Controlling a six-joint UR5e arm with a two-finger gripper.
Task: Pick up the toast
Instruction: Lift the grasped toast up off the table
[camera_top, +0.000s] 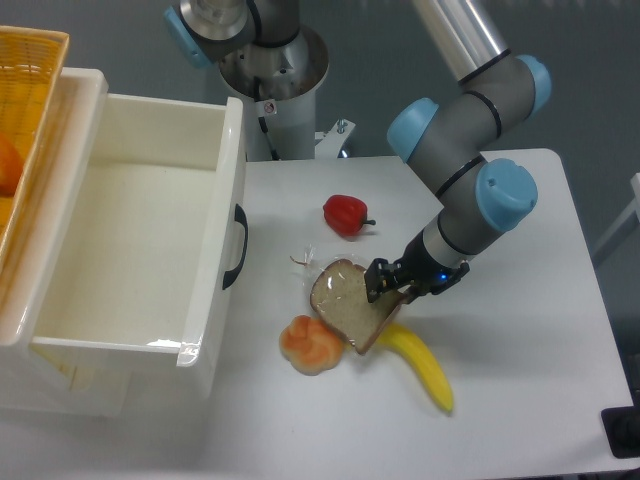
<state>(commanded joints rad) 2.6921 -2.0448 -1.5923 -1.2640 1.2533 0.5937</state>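
Camera view from above shows the toast (345, 306) in its clear wrap lying flat near the middle of the counter (520, 380), a little toward the front edge. Its lower corner touches the lumpy orange bun (311, 343) on one side and the yellow banana (425, 365) on the other, while a red pepper (346, 214) sits apart toward the back edge and a white drawer-like bin (150, 230) stands off the left edge. The gripper (388, 284) is down at the slice's right edge, its dark fingers (377, 280) right against the crust; whether they are pinching it or merely spread around it, I cannot tell from here. To my eye the grasp is being made and the lift is not yet done. Next it needs a firm close on the crust and wrap, then a straight rise clear of the banana and bun. The arm reaches in from the back right, forearm sloping down, wrist bent toward the slice.
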